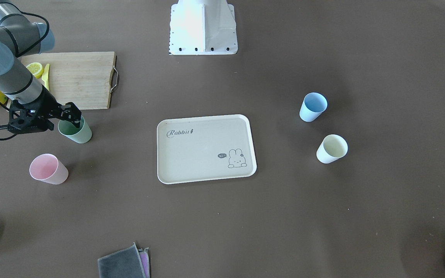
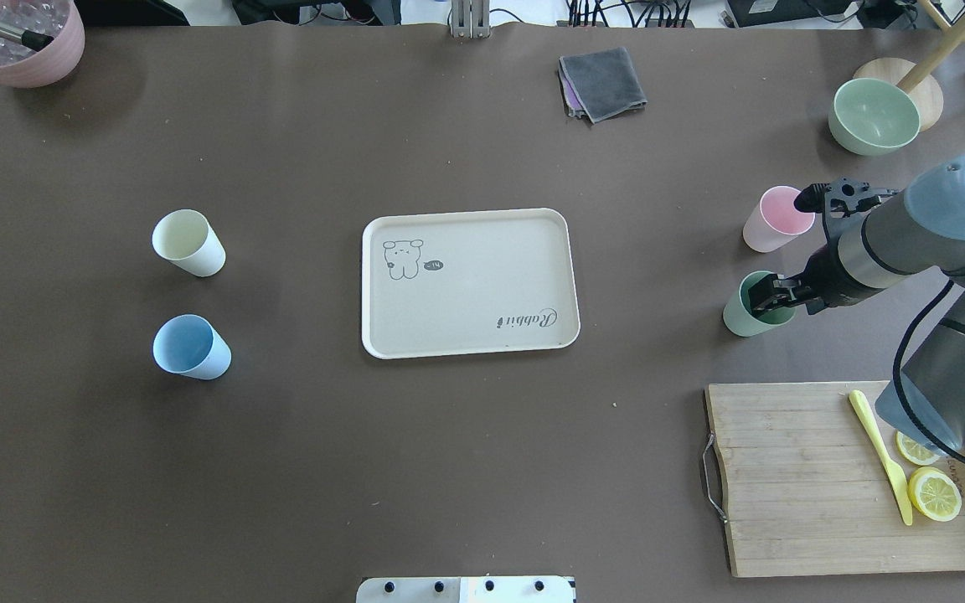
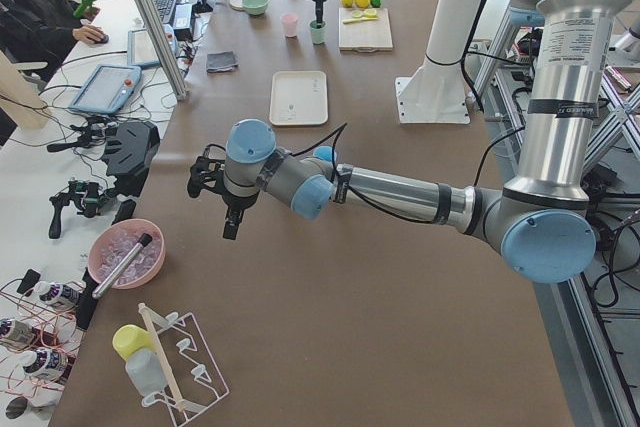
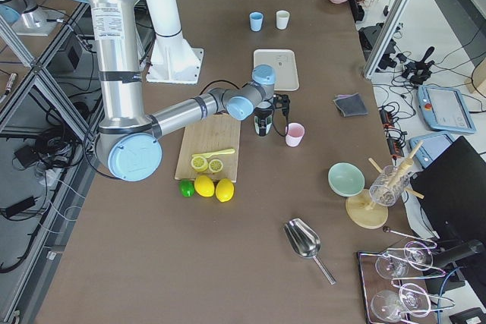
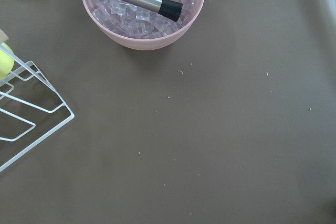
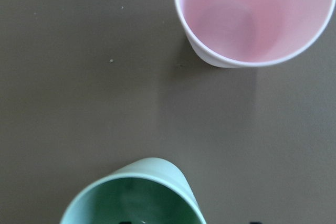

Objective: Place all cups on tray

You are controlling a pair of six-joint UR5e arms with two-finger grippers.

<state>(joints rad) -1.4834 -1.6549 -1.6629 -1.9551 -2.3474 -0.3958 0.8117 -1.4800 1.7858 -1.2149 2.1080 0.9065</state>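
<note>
The beige "Rabbit" tray lies empty in the middle of the table, also in the overhead view. Four cups stand on the table around it. The green cup and the pink cup stand on my right side. The blue cup and the cream cup stand on my left side. My right gripper is open and straddles the green cup's rim, one finger inside. My left gripper hovers over the table's far left end; it is open.
A wooden cutting board with lemon slices and a yellow knife lies near my right arm. A green bowl and a grey cloth sit at the far side. A pink bowl of ice and a wire rack lie under my left wrist.
</note>
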